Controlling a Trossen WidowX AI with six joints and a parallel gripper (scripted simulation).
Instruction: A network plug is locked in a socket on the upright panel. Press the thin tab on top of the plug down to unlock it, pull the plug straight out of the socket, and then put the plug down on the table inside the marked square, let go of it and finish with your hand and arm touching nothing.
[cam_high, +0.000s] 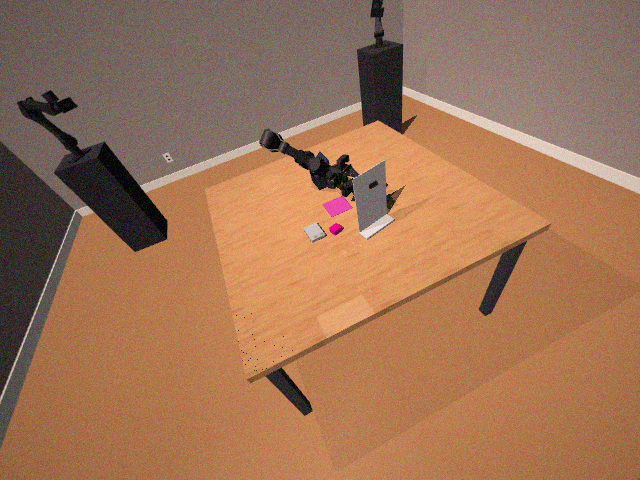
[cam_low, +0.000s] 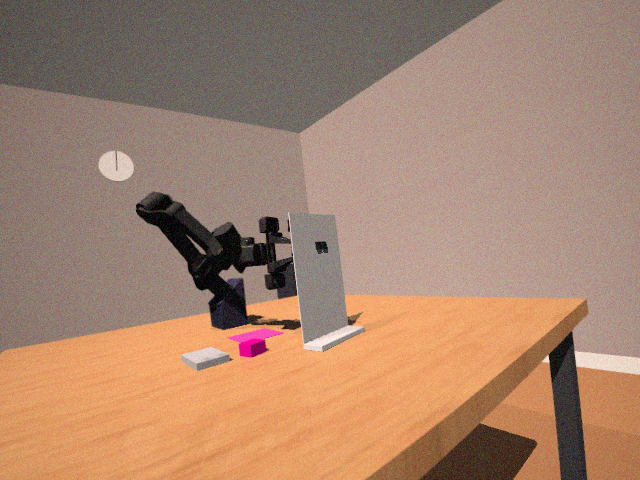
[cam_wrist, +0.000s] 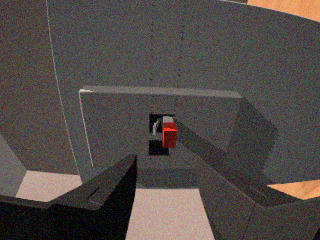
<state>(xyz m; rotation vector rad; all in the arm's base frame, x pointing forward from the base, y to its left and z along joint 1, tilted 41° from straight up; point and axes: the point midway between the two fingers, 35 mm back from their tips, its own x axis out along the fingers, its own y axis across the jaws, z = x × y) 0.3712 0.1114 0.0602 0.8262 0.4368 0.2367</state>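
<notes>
The upright grey panel (cam_high: 370, 206) (cam_low: 319, 289) (cam_wrist: 115, 125) stands on its white foot. In the wrist view a small red plug (cam_wrist: 170, 136) sits at the dark socket opening (cam_wrist: 159, 148) in the panel's raised block. The thin tab cannot be told clearly there. My gripper (cam_wrist: 167, 163) (cam_low: 287, 253) is open, partly narrowed, with nothing between its fingers. It faces the panel, its fingertips one on either side below the plug in the wrist image. The panel hides the fingertips and plug in the top and exterior views. The flat magenta square (cam_high: 337, 206) (cam_low: 255, 334) lies on the table beside the panel.
A magenta block (cam_high: 336, 228) (cam_low: 252, 347) and a flat grey slab (cam_high: 314, 231) (cam_low: 205, 357) lie on the wooden table (cam_high: 413, 248) (cam_low: 155, 413) near the square. Two other arms stand on dark pedestals (cam_high: 116, 196) (cam_high: 380, 85) beyond the table.
</notes>
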